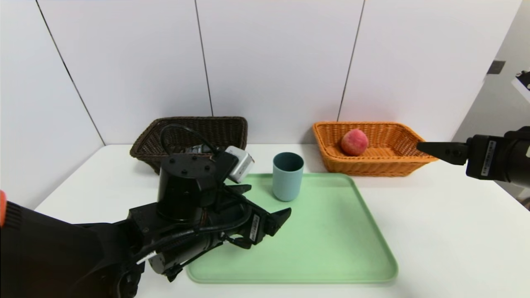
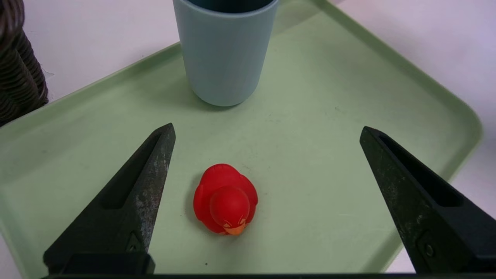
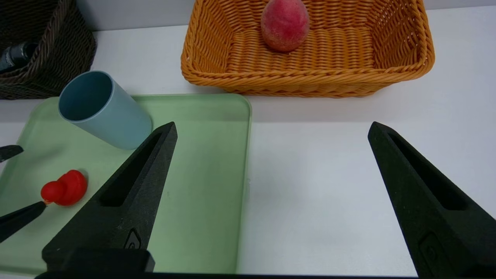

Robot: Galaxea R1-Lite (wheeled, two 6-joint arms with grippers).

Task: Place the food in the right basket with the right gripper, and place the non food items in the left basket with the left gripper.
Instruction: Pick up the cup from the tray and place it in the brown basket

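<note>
Woven wicker baskets [image 1: 364,165]; glossy duck [image 2: 225,199].

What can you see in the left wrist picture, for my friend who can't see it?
A small red duck sits on a green tray, between the open fingers of the left gripper. A blue-grey cup stands upright on the tray beyond the duck, and a dark basket shows at the edge.

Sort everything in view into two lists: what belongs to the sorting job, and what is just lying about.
Job:
- peach, in the orange basket
- cup, upright on the tray
- red duck, between the open left gripper fingers
- tube, in the dark basket
- right gripper, open over the table

Lying about:
- green tray
- table
</note>
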